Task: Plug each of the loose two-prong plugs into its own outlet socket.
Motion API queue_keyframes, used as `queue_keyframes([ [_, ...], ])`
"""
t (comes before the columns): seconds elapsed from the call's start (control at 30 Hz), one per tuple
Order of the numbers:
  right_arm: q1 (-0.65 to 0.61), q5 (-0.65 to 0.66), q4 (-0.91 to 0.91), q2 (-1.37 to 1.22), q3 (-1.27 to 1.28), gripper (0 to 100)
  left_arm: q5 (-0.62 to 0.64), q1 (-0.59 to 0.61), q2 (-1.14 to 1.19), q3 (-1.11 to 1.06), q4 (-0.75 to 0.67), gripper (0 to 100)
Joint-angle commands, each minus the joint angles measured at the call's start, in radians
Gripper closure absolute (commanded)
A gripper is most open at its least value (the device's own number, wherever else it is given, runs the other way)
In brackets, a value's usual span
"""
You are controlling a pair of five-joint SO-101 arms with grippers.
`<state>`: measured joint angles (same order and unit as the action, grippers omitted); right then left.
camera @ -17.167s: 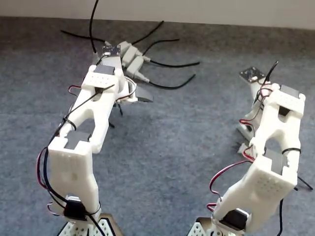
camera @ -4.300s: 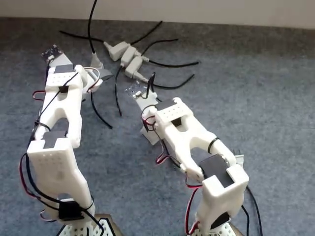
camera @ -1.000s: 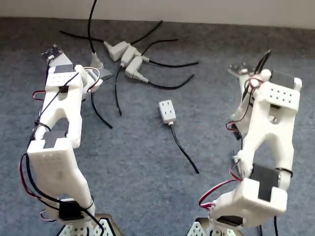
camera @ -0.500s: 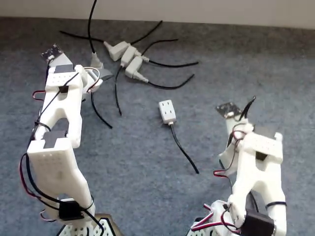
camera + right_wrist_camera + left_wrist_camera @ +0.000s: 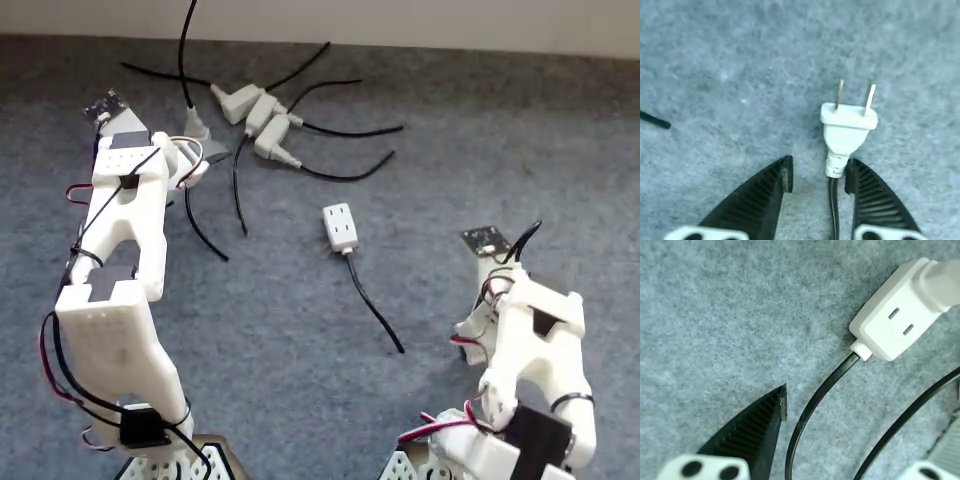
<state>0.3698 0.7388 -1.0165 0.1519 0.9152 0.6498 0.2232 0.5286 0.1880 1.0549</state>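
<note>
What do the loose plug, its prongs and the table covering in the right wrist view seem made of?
Plug: white moulded plastic, smooth with a soft sheen. Prongs: bare metal, thin, flat, glinting. Table covering: probably felt or short carpet, matte grey, fuzzy mottled fibres.

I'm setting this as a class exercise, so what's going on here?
The right gripper is open, its fingers either side of the cord end of a loose plug; nothing is gripped yet. The left gripper is open beside a socket and its black cord. A second socket lies on its own in the middle, with nothing plugged in.
</note>
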Motion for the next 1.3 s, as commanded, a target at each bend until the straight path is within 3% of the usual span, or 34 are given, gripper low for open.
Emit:
queue_keyframes([
  [0.0, 0.013, 0.014, -0.087, -0.087, -0.105, 89.9, 0.002, -0.01, -0.013, 0.031, -0.014, 54],
  [0.23, 0.007, 0.009, -0.308, -0.007, -0.401, 91.9, 0.002, -0.012, -0.013, 0.031, -0.014, 54],
  [0.5, -0.197, 0.015, -0.495, 0.194, -0.708, 91.8, 0.002, -0.012, -0.013, 0.031, -0.014, 54],
  [0.67, -0.308, 0.015, -0.495, 0.226, -0.676, 91.5, 0.002, -0.008, -0.013, 0.031, -0.014, 54],
  [0.8, -0.248, 0.063, -0.453, 0.226, -0.522, 90.8, 0.002, -0.008, -0.013, 0.031, -0.014, 54],
  [0.9, -0.177, 0.103, -0.384, 0.231, -0.374, 82.9, 0.002, -0.01, -0.013, 0.031, -0.014, 54],
  [1.03, -0.143, 0.018, -0.245, 0.239, -0.225, 73.1, 0.002, -0.012, -0.012, 0.031, -0.014, 54],
  [1.17, -0.159, -0.166, -0.174, 0.237, -0.186, 73.5, 0.002, -0.012, -0.012, 0.031, -0.015, 54],
  [1.27, -0.168, -0.189, -0.17, 0.239, -0.151, 73.5, 0.002, -0.013, -0.01, 0.022, -0.037, 54],
])
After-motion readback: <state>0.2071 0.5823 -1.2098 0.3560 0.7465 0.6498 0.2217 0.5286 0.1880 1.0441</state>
